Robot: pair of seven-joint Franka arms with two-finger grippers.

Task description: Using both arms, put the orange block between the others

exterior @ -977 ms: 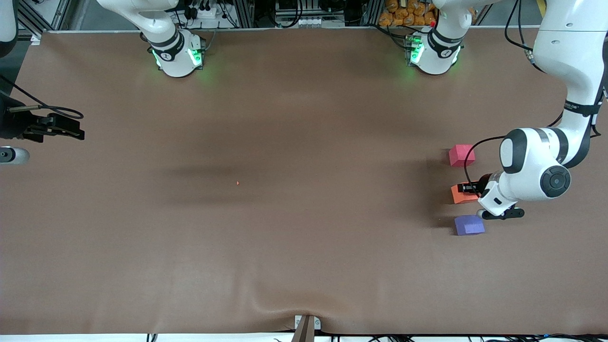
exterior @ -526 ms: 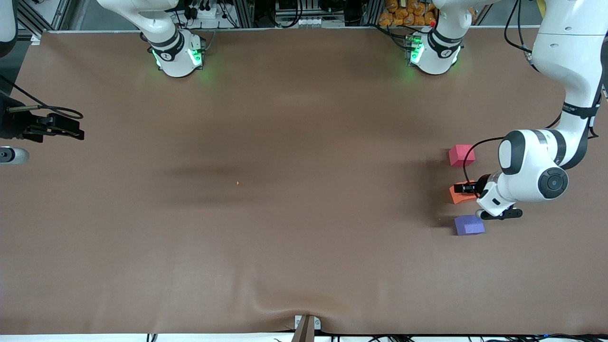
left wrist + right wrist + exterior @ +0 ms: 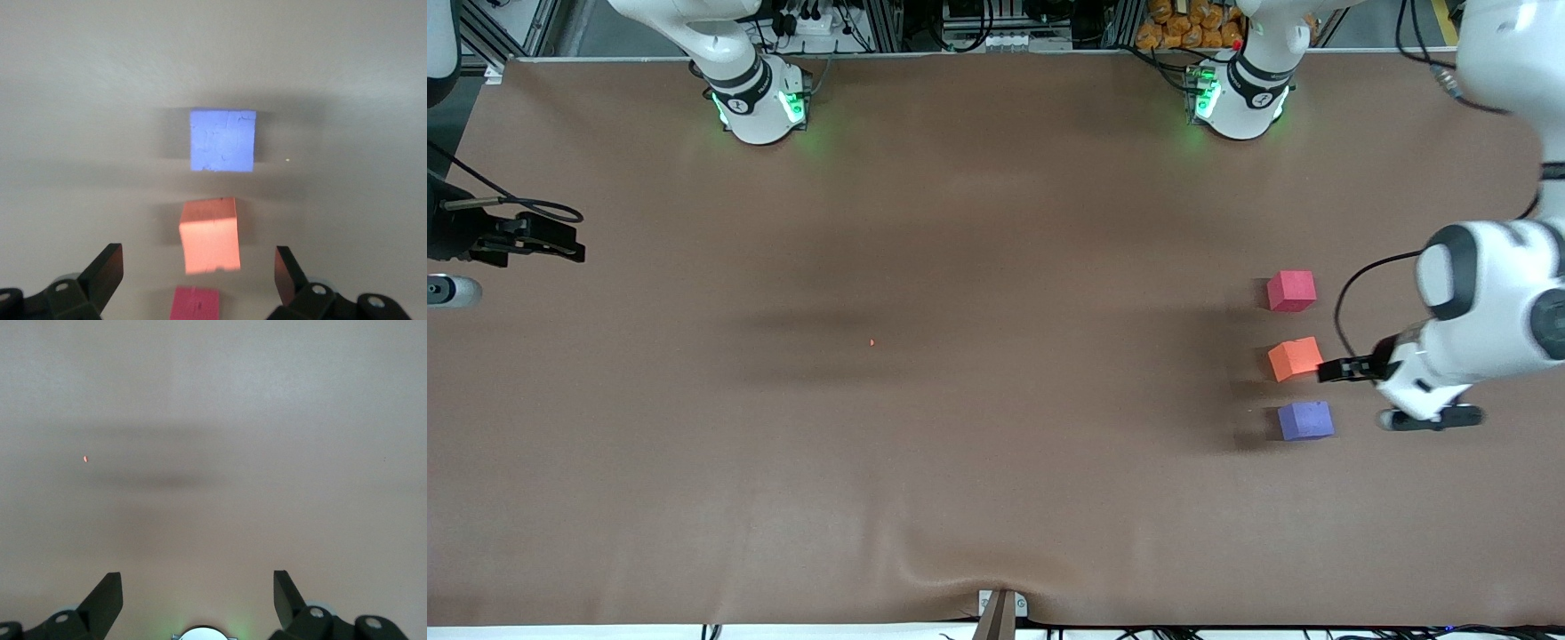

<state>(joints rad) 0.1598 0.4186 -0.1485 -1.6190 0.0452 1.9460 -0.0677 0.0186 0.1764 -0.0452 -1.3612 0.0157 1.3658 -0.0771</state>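
The orange block (image 3: 1295,358) sits on the brown table in a row between the pinkish-red cube (image 3: 1291,291) and the purple-blue cube (image 3: 1305,420), apart from both. My left gripper (image 3: 1339,370) hovers just off the orange block, toward the left arm's end of the table, open and holding nothing. In the left wrist view its jaws (image 3: 197,261) stand wide, with the orange block (image 3: 210,235), the purple-blue cube (image 3: 222,141) and the pinkish-red cube (image 3: 195,304) lined up. My right gripper (image 3: 560,247) waits open at the right arm's end of the table, and its wrist view (image 3: 198,583) shows bare table.
A tiny red speck (image 3: 871,341) lies mid-table. The brown cloth has a wrinkle (image 3: 925,564) near the front edge, above a clamp (image 3: 1000,610). The green-lit arm bases (image 3: 760,102) (image 3: 1236,98) stand along the table edge farthest from the front camera.
The left gripper opened and let go of the orange block, then drew back toward the left arm's end of the table. The block stays between the two cubes. The right arm has not moved.
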